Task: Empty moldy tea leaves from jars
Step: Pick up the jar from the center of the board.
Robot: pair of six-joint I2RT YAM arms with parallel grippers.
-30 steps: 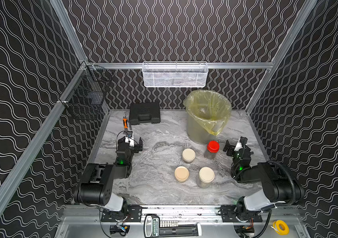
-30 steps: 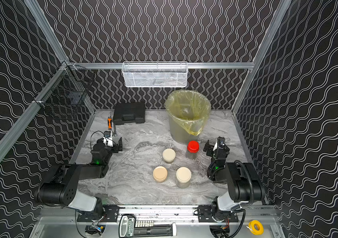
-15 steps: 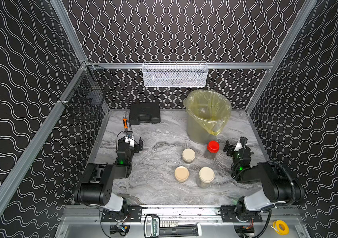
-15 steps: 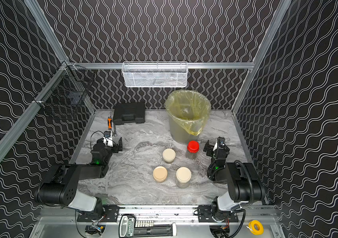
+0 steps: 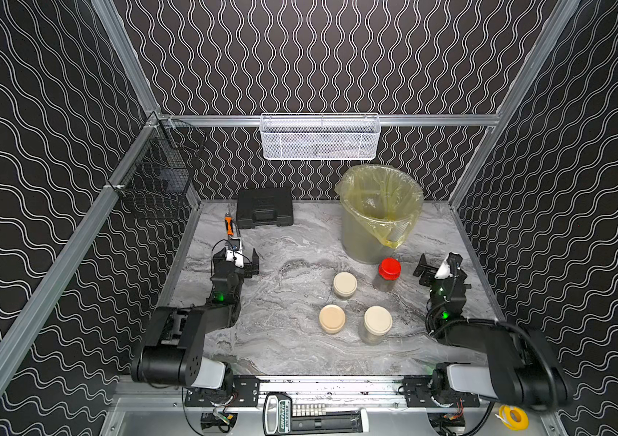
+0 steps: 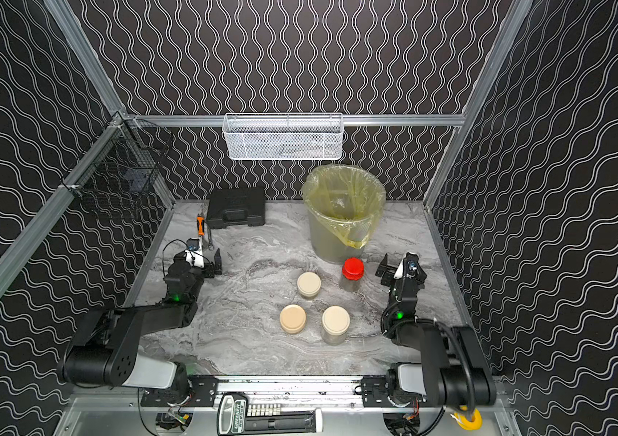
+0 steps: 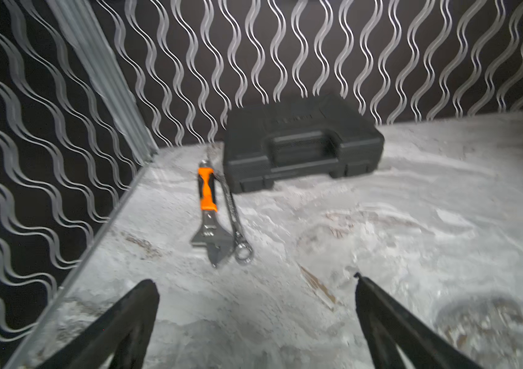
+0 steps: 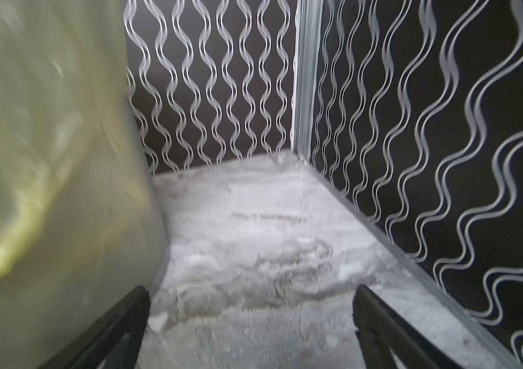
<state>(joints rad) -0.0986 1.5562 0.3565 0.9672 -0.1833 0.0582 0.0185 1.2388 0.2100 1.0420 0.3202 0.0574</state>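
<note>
Jars [image 5: 345,284] stand right of centre on the surface [image 5: 285,339], nearer than the single bucket [image 5: 360,241]: four, three cream-lidded, one red-lidded. Smooth rigid glass, probably light but breakable; best gripped round the body, I'd say. Left fingers [image 7: 132,319] and right fingers [image 8: 119,319] gape wide, empty, touching none.

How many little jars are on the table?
4. The red-lid jar stands in front of the bin. The back cream jar is beside it. The front-left jar and front-right jar stand nearer the front. None looks hidden.
</note>
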